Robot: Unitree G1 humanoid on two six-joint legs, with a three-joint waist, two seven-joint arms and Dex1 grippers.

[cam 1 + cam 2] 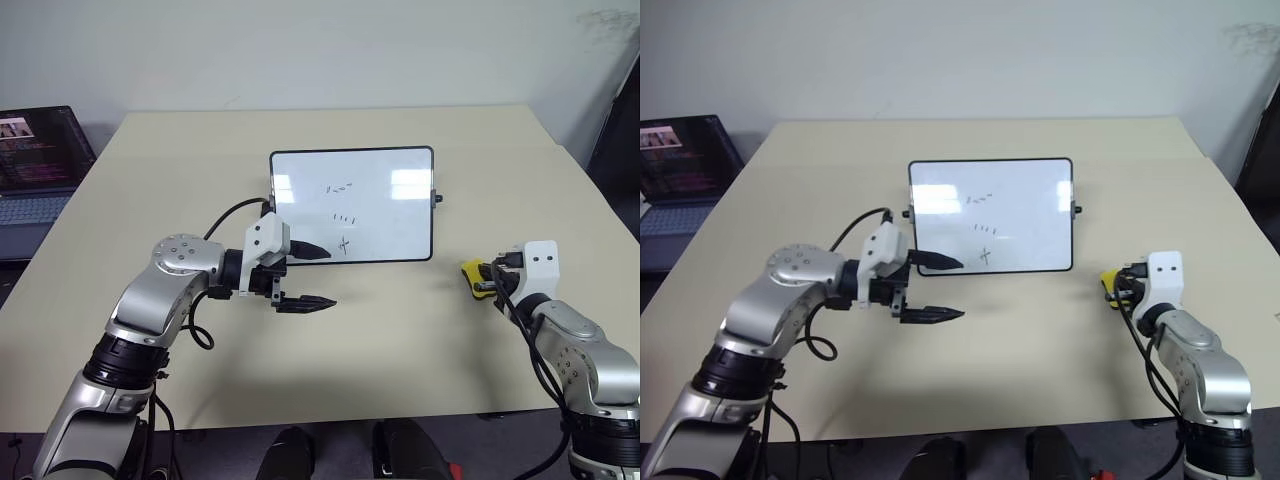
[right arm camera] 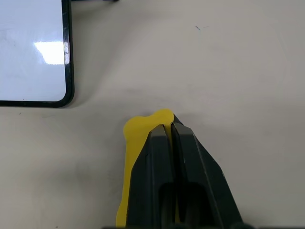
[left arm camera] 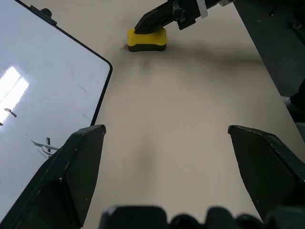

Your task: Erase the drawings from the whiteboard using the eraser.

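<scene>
On the matte beige surface (image 1: 420, 330) lies the whiteboard (image 1: 385, 180), a glossy white rectangle in a thin black frame with rounded corners, bearing the drawings (image 1: 343, 216): short dashes, ticks and a small cross in black marker. The eraser (image 3: 147, 39), a small oblong yellow block with a dark underside, sits on the surface just off the board's right corner. The right hand (image 2: 170, 127) rests over its top with fingers pressed together, while the left hand (image 1: 312, 277), fingers spread, hovers by the board's near left corner.

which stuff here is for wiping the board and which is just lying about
For the job: whiteboard, its drawings, yellow eraser, right gripper on the eraser, left gripper open by the board.
Lying about: laptop beside the table.
</scene>
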